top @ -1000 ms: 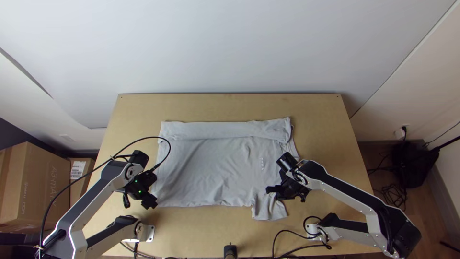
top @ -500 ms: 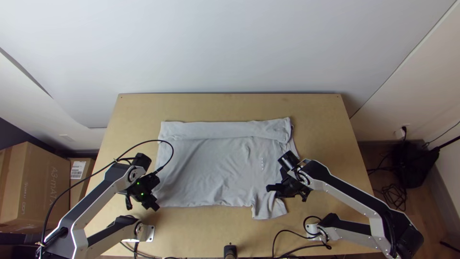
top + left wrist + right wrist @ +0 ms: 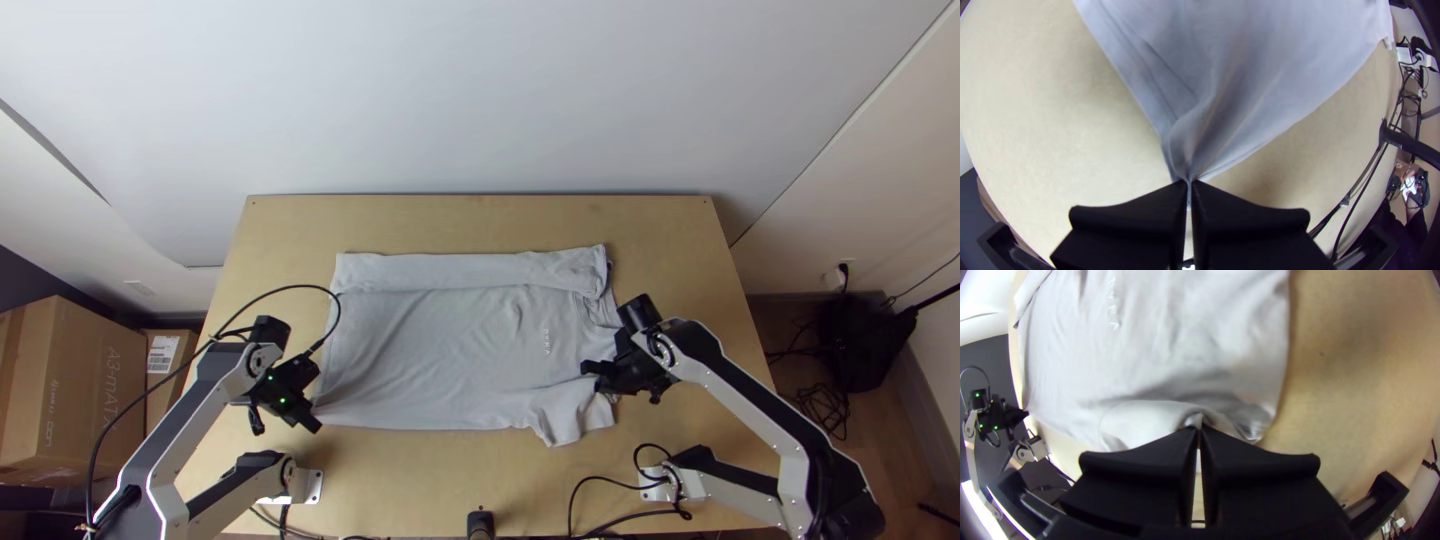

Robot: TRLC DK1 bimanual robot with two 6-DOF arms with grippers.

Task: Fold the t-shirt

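- A light wooden tabletop [image 3: 680,260], its far edge close to a broad, plain pale panel [image 3: 480,100].
- White wall on the right [image 3: 900,150], a seam running diagonally where it meets the panel; a socket [image 3: 835,280] low down with a black plug in it.
- Brown wood-look floor [image 3: 890,430] beside the tabletop, a grey baseboard [image 3: 925,440] along the wall.
- On that floor, a black bulky object [image 3: 860,345], too dark to identify, with tangled black cables [image 3: 822,408] near it.
- On the left, a large cardboard box [image 3: 90,400] beside a smaller one bearing a white label [image 3: 162,353].
- Soft, fairly even light.
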